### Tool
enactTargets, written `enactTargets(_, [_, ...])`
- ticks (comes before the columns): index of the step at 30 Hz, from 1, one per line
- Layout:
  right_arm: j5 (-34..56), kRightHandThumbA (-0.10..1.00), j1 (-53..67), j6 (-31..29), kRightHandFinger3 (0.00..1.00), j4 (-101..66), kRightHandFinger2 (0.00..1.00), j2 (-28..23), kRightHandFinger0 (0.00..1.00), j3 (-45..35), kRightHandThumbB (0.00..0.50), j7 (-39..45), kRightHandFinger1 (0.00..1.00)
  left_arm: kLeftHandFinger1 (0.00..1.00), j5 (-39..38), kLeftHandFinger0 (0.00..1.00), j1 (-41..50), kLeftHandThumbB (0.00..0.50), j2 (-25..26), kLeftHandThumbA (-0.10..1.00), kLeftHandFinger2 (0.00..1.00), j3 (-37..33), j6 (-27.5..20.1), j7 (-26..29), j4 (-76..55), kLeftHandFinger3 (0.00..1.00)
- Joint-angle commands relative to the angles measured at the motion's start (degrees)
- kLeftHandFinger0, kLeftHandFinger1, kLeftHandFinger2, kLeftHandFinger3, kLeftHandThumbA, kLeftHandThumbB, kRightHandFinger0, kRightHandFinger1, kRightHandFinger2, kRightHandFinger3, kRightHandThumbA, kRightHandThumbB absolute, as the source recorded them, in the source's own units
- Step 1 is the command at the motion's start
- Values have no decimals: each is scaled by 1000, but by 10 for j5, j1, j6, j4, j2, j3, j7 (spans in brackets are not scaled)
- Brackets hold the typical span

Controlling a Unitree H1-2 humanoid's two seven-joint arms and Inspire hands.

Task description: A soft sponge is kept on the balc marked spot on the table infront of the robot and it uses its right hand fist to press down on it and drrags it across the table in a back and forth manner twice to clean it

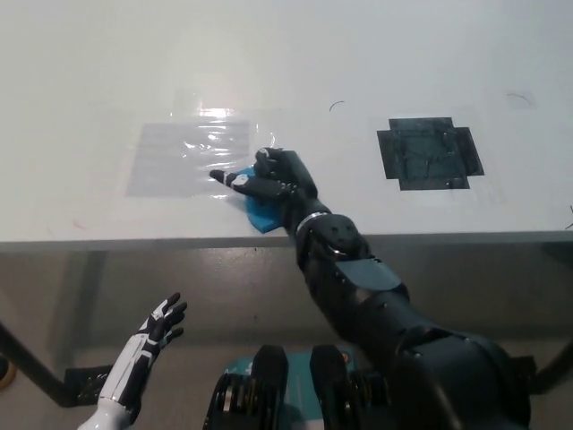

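Note:
My black right hand lies on top of the blue sponge, pressing it against the white table near the front edge. Only the sponge's near corner and a sliver behind the hand show. The fingers are curled over the sponge with one stretched out to the left. The black marked spot sits bare, well to the right of the hand. My white left hand rests below the table edge at the lower left, fingers spread.
A shiny clear film patch lies on the table just left of the sponge. The table's front edge runs across the middle. Thin dark scribbles mark the surface.

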Motion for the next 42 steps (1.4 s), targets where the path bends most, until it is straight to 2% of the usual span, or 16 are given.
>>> enactTargets(1, [-5,1000,-4,9,5,1,50,-34,0,0,199,-6,0,1000,-7,1000,-7,500,1,1000,1000,7,-22,-2,-11,1000])
enactTargets(3, [-1,1000,6,6,6,2,41,-58,0,-5,204,-1,0,1000,-4,1000,-8,500,0,1000,1000,6,-21,-1,-11,1000])
enactTargets(5, [5,1000,13,4,0,3,13,-77,0,-12,182,4,0,1000,-3,1000,-10,500,0,1000,1000,6,-21,-1,-11,1000])
enactTargets(12, [6,1000,43,6,0,6,0,-166,0,-20,193,0,0,1000,-4,1000,-11,500,2,1000,1000,8,-9,1,-16,1000])
enactTargets(13, [9,1000,47,12,0,6,0,-180,0,-25,210,-11,0,1000,-7,1000,-10,500,2,1000,1000,9,-10,-2,-17,1000])
enactTargets(18, [13,1000,73,2,0,6,0,-238,0,-39,154,-8,0,1000,-9,1000,-8,500,1,1000,1000,11,-11,-1,-15,1000])
enactTargets(19, [18,1000,85,0,13,6,17,-261,0,-46,196,3,0,1000,-11,1000,-7,500,2,1000,1000,11,-15,-3,-11,1000])
enactTargets(23, [30,1000,108,5,0,7,88,-299,0,-67,191,6,0,1000,-6,1000,-3,500,1,1000,1000,13,-13,1,-14,1000])
enactTargets(24, [33,1000,114,2,17,7,123,-307,0,-72,200,4,0,1000,-7,1000,-4,500,1,1000,1000,13,-14,0,-12,1000])
enactTargets(25, [29,1000,118,-4,62,7,172,-315,0,-72,179,-4,0,1000,-5,1000,-6,500,1,1000,1000,13,-17,1,-8,1000])
enactTargets(29, [43,1000,130,4,162,8,234,-336,0,-92,133,2,0,1000,-3,1000,-8,500,3,1000,1000,13,-14,0,-6,1000])
enactTargets(30, [47,1000,132,5,166,8,232,-340,0,-97,153,6,0,1000,-3,1000,-9,500,3,1000,1000,13,-16,0,-4,1000])
enactTargets(32, [54,1000,134,-1,133,6,204,-345,0,-107,136,13,0,1000,-3,1000,-7,500,2,1000,1000,14,-14,0,-6,1000])
enactTargets(33, [52,1000,134,2,101,6,181,-346,0,-108,155,10,0,1000,-3,1000,-6,500,2,1000,1000,13,-14,0,-7,1000])
enactTargets(38, [57,1000,129,7,96,7,155,-344,0,-116,164,10,0,1000,-1,1000,-7,500,3,1000,1000,14,-15,1,-7,1000])
enactTargets(42, [45,1000,119,1,187,6,238,-326,0,-104,186,5,0,1000,-4,1000,-9,500,2,1000,1000,15,-17,0,-3,1000])
